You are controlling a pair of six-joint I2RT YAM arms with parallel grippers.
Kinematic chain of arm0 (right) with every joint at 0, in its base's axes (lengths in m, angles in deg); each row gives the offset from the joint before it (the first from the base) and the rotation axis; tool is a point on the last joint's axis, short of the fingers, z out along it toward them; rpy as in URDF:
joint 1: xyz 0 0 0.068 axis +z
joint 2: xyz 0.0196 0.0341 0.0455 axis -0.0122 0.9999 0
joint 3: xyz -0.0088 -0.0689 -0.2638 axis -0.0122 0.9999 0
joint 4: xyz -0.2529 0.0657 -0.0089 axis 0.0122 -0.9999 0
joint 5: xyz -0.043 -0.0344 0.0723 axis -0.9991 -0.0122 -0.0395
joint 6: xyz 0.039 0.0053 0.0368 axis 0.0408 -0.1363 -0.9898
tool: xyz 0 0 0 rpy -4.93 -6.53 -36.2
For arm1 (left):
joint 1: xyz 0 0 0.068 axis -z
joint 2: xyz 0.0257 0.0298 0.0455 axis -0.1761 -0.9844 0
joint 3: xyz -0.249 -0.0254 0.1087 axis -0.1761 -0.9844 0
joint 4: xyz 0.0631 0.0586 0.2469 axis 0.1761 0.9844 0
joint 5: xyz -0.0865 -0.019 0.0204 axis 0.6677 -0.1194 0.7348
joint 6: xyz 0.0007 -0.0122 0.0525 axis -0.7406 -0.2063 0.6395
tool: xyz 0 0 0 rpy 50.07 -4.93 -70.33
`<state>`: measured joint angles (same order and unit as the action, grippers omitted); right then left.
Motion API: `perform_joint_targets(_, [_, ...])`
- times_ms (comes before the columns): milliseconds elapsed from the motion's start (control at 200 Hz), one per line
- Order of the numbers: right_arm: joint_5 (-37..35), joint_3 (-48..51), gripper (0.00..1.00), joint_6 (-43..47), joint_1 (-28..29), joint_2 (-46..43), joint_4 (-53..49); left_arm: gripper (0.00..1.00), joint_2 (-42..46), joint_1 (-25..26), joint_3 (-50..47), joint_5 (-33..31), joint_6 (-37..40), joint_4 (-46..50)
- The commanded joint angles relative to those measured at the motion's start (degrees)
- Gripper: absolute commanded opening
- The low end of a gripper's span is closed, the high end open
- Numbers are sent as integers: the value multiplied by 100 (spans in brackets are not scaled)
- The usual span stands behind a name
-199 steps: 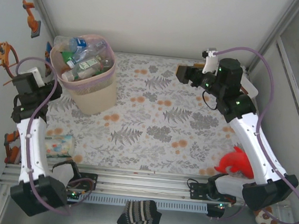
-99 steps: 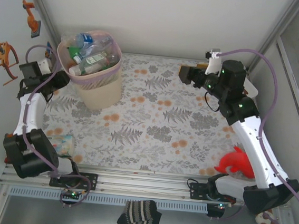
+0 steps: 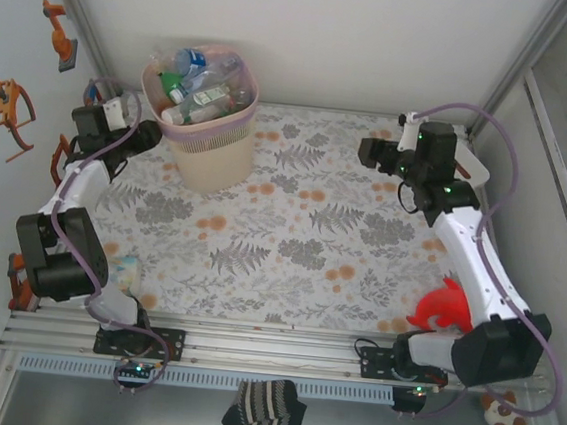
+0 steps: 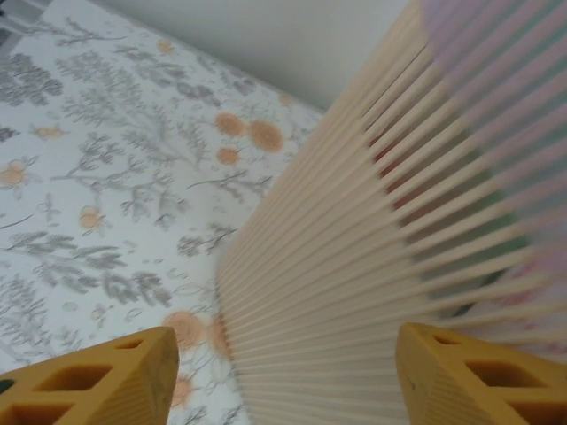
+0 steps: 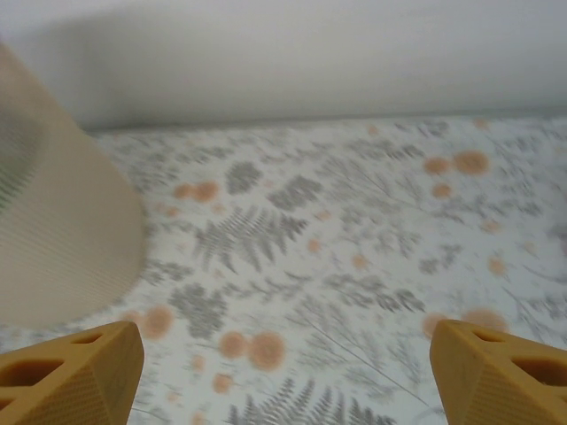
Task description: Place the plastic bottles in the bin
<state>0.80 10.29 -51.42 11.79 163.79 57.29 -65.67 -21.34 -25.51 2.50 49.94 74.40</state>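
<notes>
The pale pink bin (image 3: 207, 150) stands at the back left of the floral table, packed to its rim with several crushed plastic bottles (image 3: 200, 89), clear and green. My left gripper (image 3: 152, 138) is against the bin's left side. In the left wrist view it is open (image 4: 283, 381), and the ribbed bin wall (image 4: 372, 248) sits close between its yellow fingers (image 4: 89, 381). My right gripper (image 3: 368, 150) hovers at the back right, pointing left. It is open (image 5: 288, 372) over bare cloth, with the bin (image 5: 53, 230) off to its left.
A red toy fish (image 3: 447, 307) lies near the right arm's base. A striped sock (image 3: 265, 407) lies in front of the rail, and a small printed packet (image 3: 122, 272) sits by the left arm. Orange pieces hang on the left wall (image 3: 58, 30).
The bin has slid right and toward the back wall with my left gripper against it. The left arm has stretched backward. The right gripper has drawn back to the right.
</notes>
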Motion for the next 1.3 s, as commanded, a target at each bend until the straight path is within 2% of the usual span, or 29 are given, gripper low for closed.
perform_joint_targets(0, [-513, 350, 86, 262, -276, 305, 300, 73, 348, -57, -407, -866, 189, 63])
perform_joint_targets(45, [-724, 508, 90, 240, -379, 444, 494, 76, 511, -65, -583, -1296, 303, 186])
perform_joint_targets(55, [-811, 545, 96, 225, -392, 472, 539, 77, 550, -66, -626, -1390, 320, 211])
perform_joint_targets(70, [-949, 599, 99, 195, -410, 516, 611, 78, 602, -61, -683, -1521, 364, 236])
perform_joint_targets(140, [-1391, 850, 100, 130, -490, 730, 1009, 89, 861, -53, -997, -2144, 504, 296])
perform_joint_targets(180, [-1627, 975, 100, 140, -502, 870, 1254, 100, 1011, -36, -1183, -2468, 543, 246])
perform_joint_targets(200, [-1759, 1030, 100, 146, -502, 944, 1369, 96, 1068, -24, -1299, -2608, 554, 191])
perform_joint_targets(305, [-2412, 1238, 97, 261, -502, 1381, 1925, 96, 1350, 28, -1803, -3055, 503, -252])
perform_joint_targets(406, [-2790, 1550, 98, 606, -503, 1673, 2651, 96, 1486, 48, -2341, -2875, 609, -1041])
perform_joint_targets(471, [-2635, 1821, 99, 1027, -502, 1805, 3300, 96, 1512, 57, -2690, -2545, 727, -1739])
perform_joint_targets(546, [-2498, 1839, 99, 1256, -506, 1863, 3529, 96, 1433, 57, -3118, -2067, 786, -2729])
perform_joint_targets(586, [-2349, 2035, 99, 1356, -517, 1858, 4065, 96, 1323, 57, -3290, -1817, 797, -3304])
perform_joint_targets(651, [-1959, 2341, 99, 1348, -575, 1878, 4756, 96, 1251, 57, -3196, -1472, 876, -3374])
perform_joint_targets(766, [-1769, 2645, 99, 1361, -655, 2095, 5421, 96, 816, 33, -3431, -1014, 738, -4700])
perform_joint_targets(901, [-1313, 2921, 99, 1112, -923, 2218, 5867, 96, 224, 15, -3165, -756, 730, -4965])
perform_joint_targets(976, [-963, 3038, 99, 1036, -1057, 2186, 6032, 96, 101, 37, -3021, -782, 792, -4807])
perform_joint_targets(1036, [-740, 3117, 99, 1034, -1114, 2153, 6126, 96, 276, 91, -2956, -1040, 825, -4503])
perform_joint_targets(1187, [-616, 3230, 97, 917, -1202, 2073, 6268, 96, 1059, 307, -2512, -2067, 1212, -2354])
perform_joint_targets(1297, [-729, 3405, 97, 900, -1205, 1653, 6085, 96, 1468, 412, -2793, -2642, 1359, -1909])
